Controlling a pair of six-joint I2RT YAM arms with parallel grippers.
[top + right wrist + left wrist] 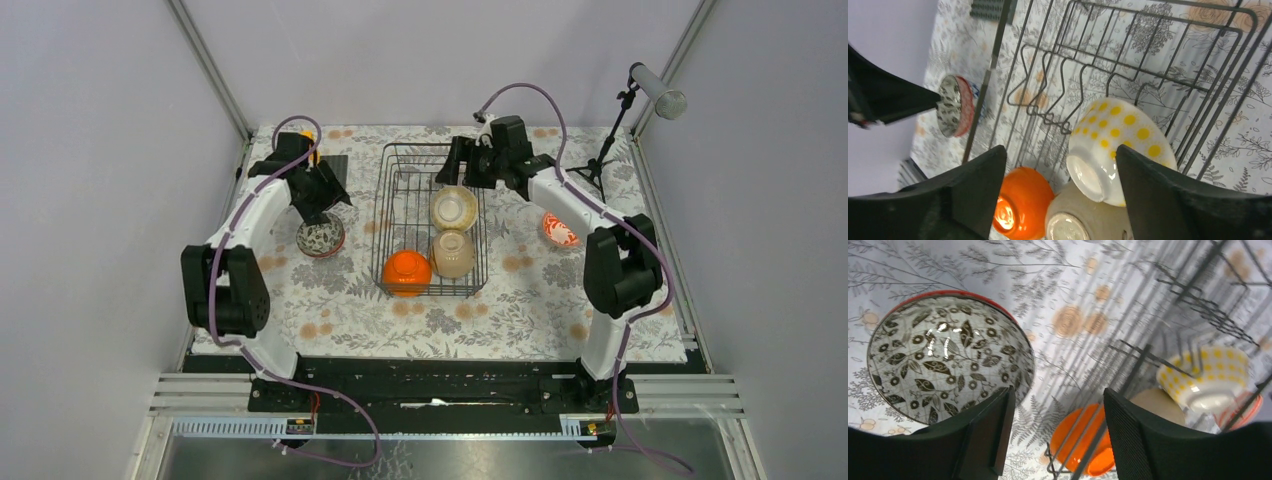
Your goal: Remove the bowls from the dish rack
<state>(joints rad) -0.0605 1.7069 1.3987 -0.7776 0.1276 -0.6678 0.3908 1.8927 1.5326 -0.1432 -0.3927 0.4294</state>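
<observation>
The black wire dish rack [392,205] stands mid-table and holds three bowls: a bright orange one [407,271], a beige one [453,253], and a cream one with yellow dots [453,207] tilted on its side. A dark leaf-patterned bowl [321,237] stands upright on the cloth left of the rack. My left gripper [318,205] hovers open and empty just above it [948,355]. A white bowl with red pattern [560,229] sits right of the rack. My right gripper [1060,190] is open and empty above the dotted bowl [1118,145], over the rack's far half.
A flat dark grey square plate [335,165] lies at the back left behind the left arm. A black stand with a grey cylinder [610,150] is at the back right corner. Grey walls enclose the floral cloth on three sides.
</observation>
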